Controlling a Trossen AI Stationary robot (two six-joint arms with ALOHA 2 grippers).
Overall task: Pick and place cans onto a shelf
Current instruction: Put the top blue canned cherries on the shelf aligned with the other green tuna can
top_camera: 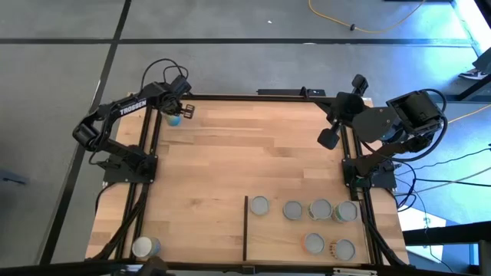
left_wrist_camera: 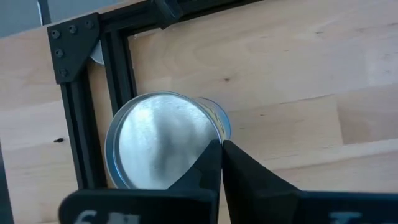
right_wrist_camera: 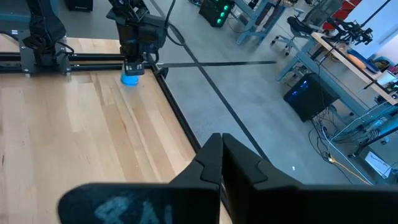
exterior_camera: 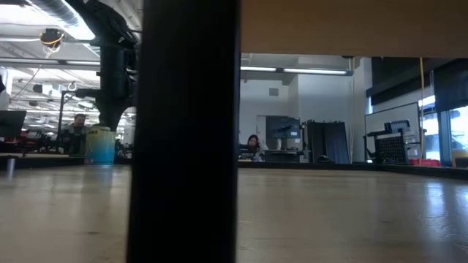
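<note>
Your left pincer [top_camera: 178, 113] sits at the far left corner of the pale striped plank worktop [top_camera: 230, 161], and its two dark fingers [left_wrist_camera: 214, 168] are pressed together, tip to tip, with only a tin's thin rim between them. They are closed on the rim of one blue-labelled tin with a round silver top [left_wrist_camera: 158, 146], which stands upright against the black frame rail [left_wrist_camera: 121, 62] at that corner; the closed fingertips pinch the tin's edge, gripping it. Your right pincer [right_wrist_camera: 221, 146] is also closed, but empty, held up at the far right corner of the worktop, pointing out over the grey floor [right_wrist_camera: 249, 93]. Counting cans, you have eight in all: that one blue tin at the far left, one tin with a white top [top_camera: 144, 247] alone at the near left edge of the worktop, and six silver-topped tins [top_camera: 320, 208] on the pale wooden shelf panel [top_camera: 284, 238] at the near right. Of those six, four stand in a row and two sit nearer the front edge. A thin dark strip [top_camera: 245, 228] marks the shelf's left side.
</note>
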